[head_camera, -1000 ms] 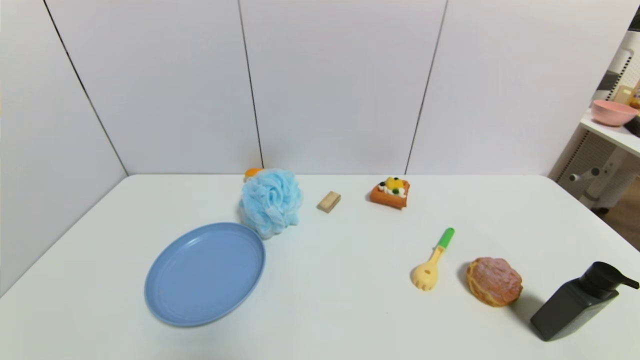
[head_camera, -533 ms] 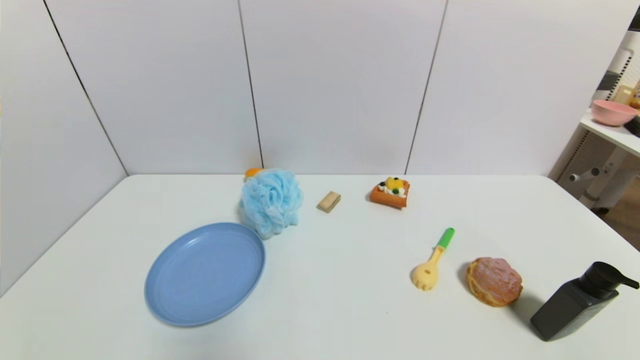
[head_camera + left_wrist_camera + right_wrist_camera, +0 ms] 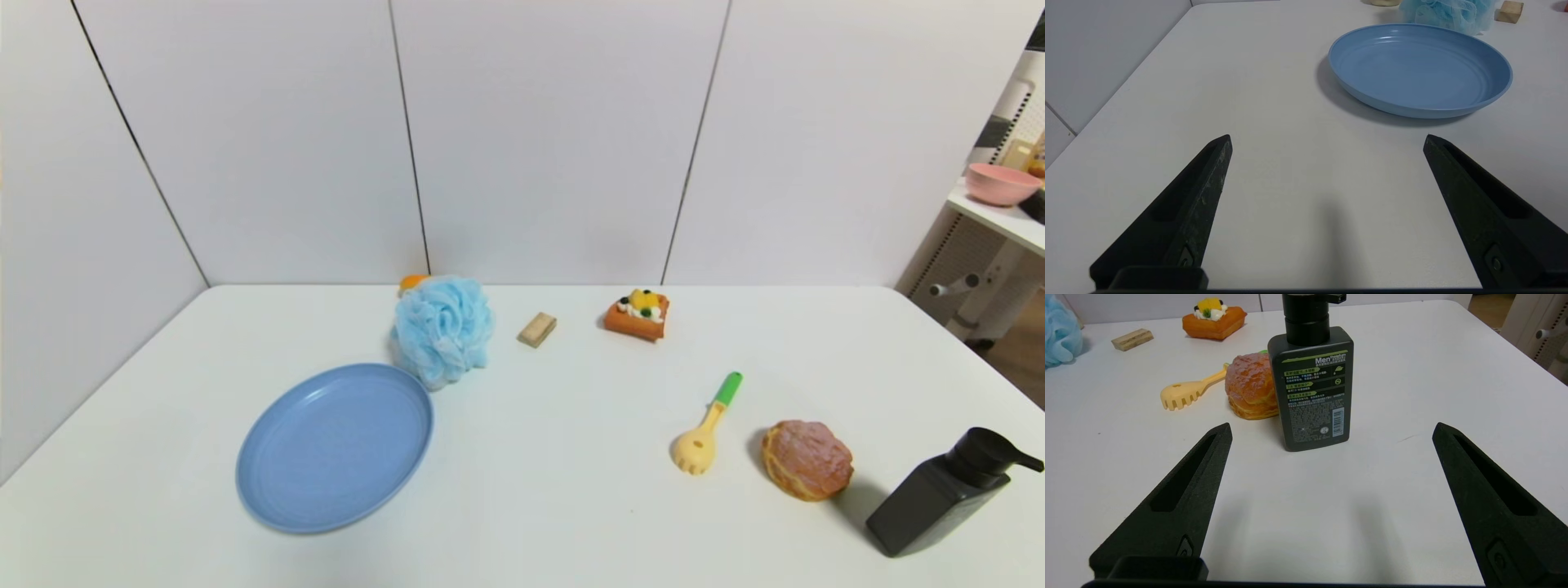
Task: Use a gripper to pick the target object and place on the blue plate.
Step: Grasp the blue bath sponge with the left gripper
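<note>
The target object, a fluffy light-blue bath pouf [image 3: 442,329], sits on the white table just behind the blue plate [image 3: 335,447], touching its far rim. In the left wrist view the blue plate [image 3: 1421,69] lies ahead and the pouf [image 3: 1447,14] peeks over it. My left gripper [image 3: 1327,139] hovers open over bare table short of the plate, nothing between its fingers. My right gripper [image 3: 1331,428] is open near the table's front right, facing a black pump bottle [image 3: 1312,384]. Neither arm shows in the head view.
A wooden block [image 3: 537,329] and a toy fruit cake [image 3: 638,314] lie at the back. A yellow spoon with green handle [image 3: 705,428], a bread roll [image 3: 807,460] and the black pump bottle [image 3: 939,494] sit front right. An orange thing [image 3: 411,281] hides behind the pouf.
</note>
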{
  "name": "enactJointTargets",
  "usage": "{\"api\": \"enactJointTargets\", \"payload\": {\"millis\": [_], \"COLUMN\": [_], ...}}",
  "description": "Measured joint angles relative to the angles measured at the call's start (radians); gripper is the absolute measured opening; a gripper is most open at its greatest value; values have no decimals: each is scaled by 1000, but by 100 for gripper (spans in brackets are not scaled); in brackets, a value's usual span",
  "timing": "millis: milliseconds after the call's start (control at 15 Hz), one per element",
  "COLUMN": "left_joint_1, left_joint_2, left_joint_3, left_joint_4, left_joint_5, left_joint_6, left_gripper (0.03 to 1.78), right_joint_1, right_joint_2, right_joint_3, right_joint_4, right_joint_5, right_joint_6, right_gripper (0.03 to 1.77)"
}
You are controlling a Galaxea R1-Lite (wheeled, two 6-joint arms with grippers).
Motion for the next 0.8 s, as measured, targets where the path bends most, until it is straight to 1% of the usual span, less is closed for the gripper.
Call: {"api": "enactJointTargets", "payload": {"millis": [200,333,467,667,800], "left_joint_1": [-1,-2,-2,-27,-63], "left_joint_2": [0,11,64,255,433], "left_joint_3": [0,-12,-67,-260,-443], "left_joint_4": [0,0,0,0,2], "left_joint_5": [1,0,0,-1,-2], "left_joint_6": [5,54,89,124,136], "left_gripper": [169,169,169,169,169], "right_joint_1": [0,0,0,0,0], "right_joint_2": [0,0,0,0,0], "right_joint_3": [0,0,0,0,0], "right_joint_4": [0,0,0,0,0], "right_joint_5": [0,0,0,0,0], "right_joint_6": [0,0,0,0,0], "right_gripper": [170,170,170,170,170]}}
